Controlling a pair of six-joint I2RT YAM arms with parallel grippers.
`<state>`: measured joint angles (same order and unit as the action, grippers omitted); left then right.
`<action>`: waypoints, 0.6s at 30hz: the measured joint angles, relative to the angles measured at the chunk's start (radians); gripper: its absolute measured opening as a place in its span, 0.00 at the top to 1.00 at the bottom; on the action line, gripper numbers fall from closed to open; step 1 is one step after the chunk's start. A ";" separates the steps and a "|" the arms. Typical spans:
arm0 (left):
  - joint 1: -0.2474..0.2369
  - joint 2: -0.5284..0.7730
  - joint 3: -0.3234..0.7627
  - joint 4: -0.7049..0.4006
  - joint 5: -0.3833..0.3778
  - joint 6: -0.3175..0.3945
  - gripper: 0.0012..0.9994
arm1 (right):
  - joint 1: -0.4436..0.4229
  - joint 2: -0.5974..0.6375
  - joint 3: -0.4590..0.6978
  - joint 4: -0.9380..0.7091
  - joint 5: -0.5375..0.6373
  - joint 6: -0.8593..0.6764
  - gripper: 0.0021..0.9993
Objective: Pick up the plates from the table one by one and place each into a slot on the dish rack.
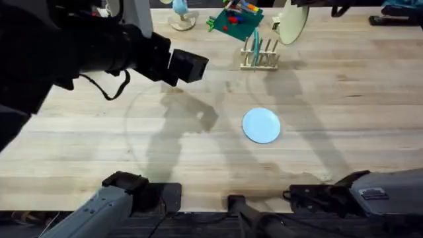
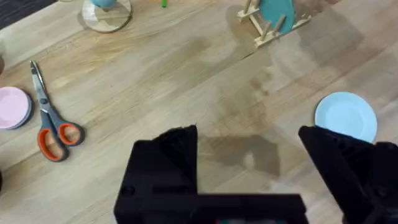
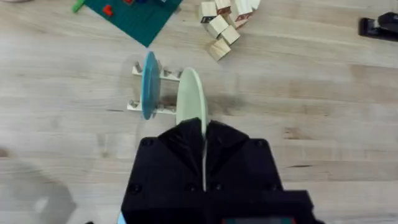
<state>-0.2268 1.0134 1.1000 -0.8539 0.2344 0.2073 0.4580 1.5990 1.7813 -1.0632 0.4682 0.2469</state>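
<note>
Across the wooden table [image 1: 99, 145], the right gripper [image 3: 204, 146] clamps a cream plate [image 3: 190, 102] edge-up just above the dish rack [image 3: 155, 107], seemingly mid-placement and needing lowering into a free slot beside a racked blue plate [image 3: 149, 84], while the left gripper [image 2: 249, 149] gapes empty near another light blue plate [image 1: 262, 125].

Left arm [image 1: 99, 49]: black, bulky and blurred, ending in a boxy black block; a thin black cable loops beneath it.
Arm bases: grey housings with black joints; the right base [image 1: 373, 195] bears a small label, the left base [image 1: 109, 205] is plain.
Left jaws [image 2: 249, 168]: two matte black angular fingers on a black crossbar.
Right jaws [image 3: 204, 155]: black, faceted, with small round screws in the body.
</note>
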 joint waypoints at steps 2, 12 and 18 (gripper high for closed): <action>0.000 0.000 0.000 0.000 0.000 0.000 0.00 | 0.002 0.000 0.000 0.000 0.011 0.002 0.97; 0.000 0.000 0.000 0.000 0.000 0.000 0.00 | 0.020 0.060 0.006 -0.001 0.033 0.011 0.97; 0.000 0.000 0.000 0.000 0.000 0.000 0.00 | 0.024 0.122 0.006 0.020 0.039 0.018 0.97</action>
<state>-0.2268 1.0134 1.1000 -0.8539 0.2344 0.2077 0.4816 1.7209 1.7870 -1.0435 0.5072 0.2653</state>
